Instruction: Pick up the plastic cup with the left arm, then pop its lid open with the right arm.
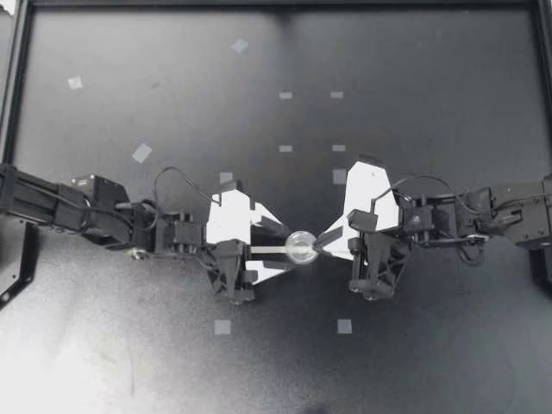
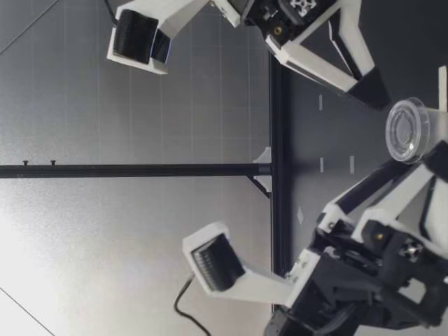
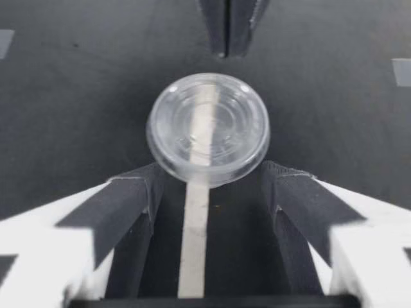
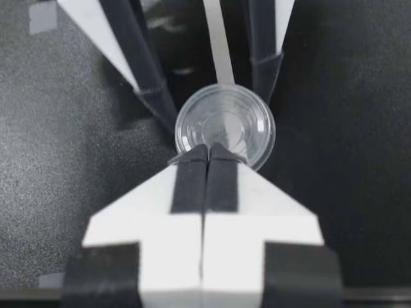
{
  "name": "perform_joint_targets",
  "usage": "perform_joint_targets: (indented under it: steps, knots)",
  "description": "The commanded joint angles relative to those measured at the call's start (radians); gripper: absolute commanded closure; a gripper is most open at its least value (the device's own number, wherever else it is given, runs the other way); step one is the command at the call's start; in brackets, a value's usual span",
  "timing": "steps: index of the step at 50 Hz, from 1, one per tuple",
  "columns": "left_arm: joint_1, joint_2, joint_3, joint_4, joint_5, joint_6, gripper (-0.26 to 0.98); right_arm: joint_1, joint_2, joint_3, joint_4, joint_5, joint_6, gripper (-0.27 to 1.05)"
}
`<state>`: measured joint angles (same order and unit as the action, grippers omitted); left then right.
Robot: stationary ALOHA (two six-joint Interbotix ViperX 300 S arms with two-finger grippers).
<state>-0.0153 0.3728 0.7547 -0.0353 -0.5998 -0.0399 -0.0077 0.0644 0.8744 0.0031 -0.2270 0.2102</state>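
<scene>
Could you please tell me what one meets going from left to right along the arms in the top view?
Black-and-white left end effector → clear round plastic lid → black-and-white right end effector.

Black arms [image 1: 78, 207], white black-padded fingers [image 1: 233, 217]

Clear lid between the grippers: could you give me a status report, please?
Left gripper open at clear lid. Right gripper shut, tips at its rim. Only tape marks on table nearby.
</scene>
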Motion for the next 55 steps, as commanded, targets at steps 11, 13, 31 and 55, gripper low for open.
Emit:
perform_joint_targets:
  steps: [11,13,31,55]
  knots:
    - [-0.002,-0.011,-0.026,0.002,-0.011,-0.002,0.10,-0.005,0.014,-0.017,-0.002,-0.014,0.002,0.90]
    - [-0.002,-0.011,-0.026,0.002,-0.011,-0.002,0.10,-0.005,0.015,-0.017,-0.002,-0.014,0.002,0.90]
    - [-0.002,-0.011,-0.026,0.002,-0.011,-0.003,0.10,-0.005,0.008,0.006,-0.002,0.003,0.029,0.90]
    - [-0.002,-0.011,-0.040,0.000,-0.006,-0.005,0.10,-0.005,0.020,0.009,0.000,0.003,0.034,0.90]
